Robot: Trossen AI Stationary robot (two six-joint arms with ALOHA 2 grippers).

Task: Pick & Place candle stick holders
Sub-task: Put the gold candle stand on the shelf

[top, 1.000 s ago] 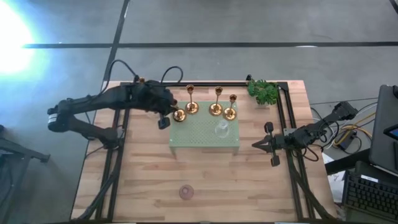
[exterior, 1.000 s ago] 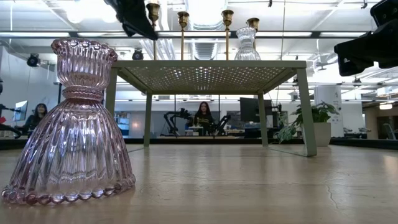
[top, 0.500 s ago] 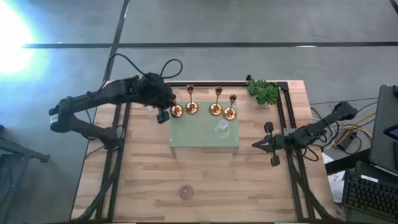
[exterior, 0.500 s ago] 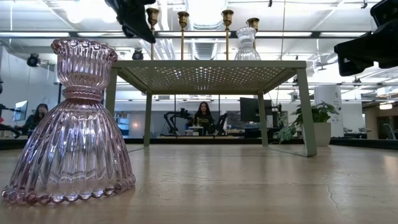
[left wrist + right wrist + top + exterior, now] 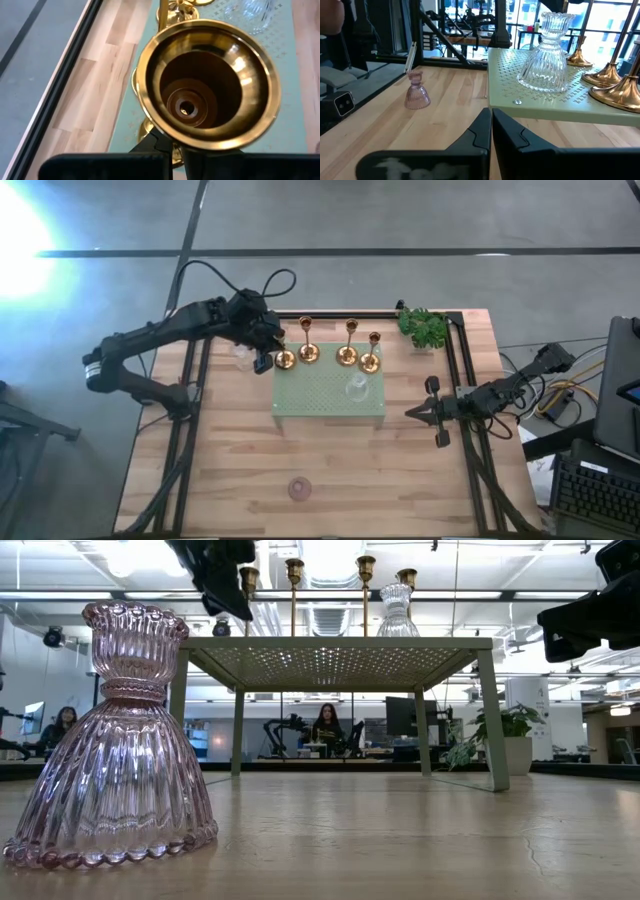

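Left end effector grasping brass candle holder at tray's left edge; right end effector clenched, empty, beside tray's right edge.

— Any lettering you can read from where you work?

— Only part of some pale, worn lettering on my right gripper. I find no words, numbers or brand marks on the worktop or on the pale green tray.

— What about the brass holders?

— The one right before my left wrist camera shows bare, shiny metal inside its cup, with no stamp that I can make out.

— And the room behind?

— The screens and fittings there are too small and too far off for me to read anything.
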